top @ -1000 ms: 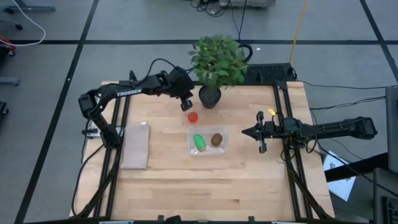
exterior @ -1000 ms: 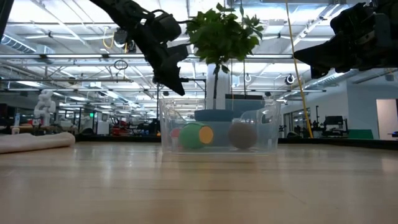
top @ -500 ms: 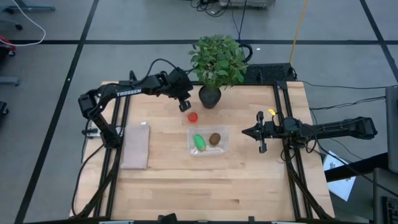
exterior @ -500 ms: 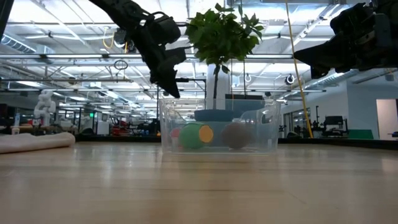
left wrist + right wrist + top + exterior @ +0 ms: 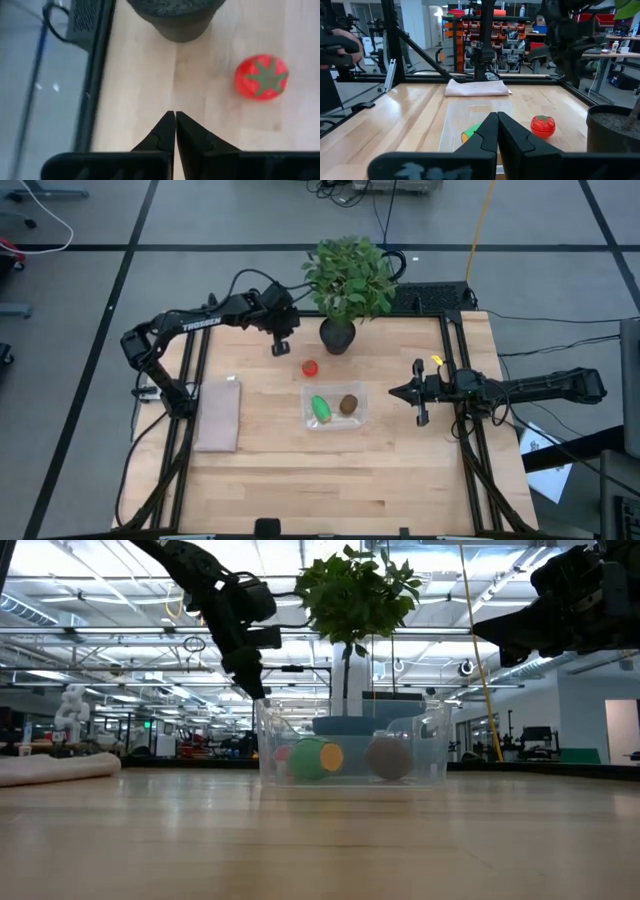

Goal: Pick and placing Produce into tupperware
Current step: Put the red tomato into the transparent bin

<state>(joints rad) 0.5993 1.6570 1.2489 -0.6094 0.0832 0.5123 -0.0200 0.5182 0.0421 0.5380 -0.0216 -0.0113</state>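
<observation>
The clear tupperware [image 5: 335, 420] sits mid-table, holding the green oblong piece [image 5: 321, 408] and the brown kiwi [image 5: 348, 403], which both lie on its floor. The red tomato [image 5: 310, 367] rests on the wood just beyond the container's far-left corner, also seen in the left wrist view [image 5: 261, 76]. My left gripper [image 5: 281, 346] hovers shut above the table, to the left of the tomato and near the plant pot. My right gripper [image 5: 393, 392] waits shut to the right of the tupperware, pointing at it.
A leafy potted plant [image 5: 338, 335] stands at the far edge, close behind the tomato. A pale folded cloth [image 5: 218, 413] lies at the left side. Black frame rails [image 5: 186, 370] run along both table sides. Bare wood stretches across the near half.
My left gripper has drawn back from above the tomato toward the table's left edge, staying shut. The tomato has stayed where it was.
</observation>
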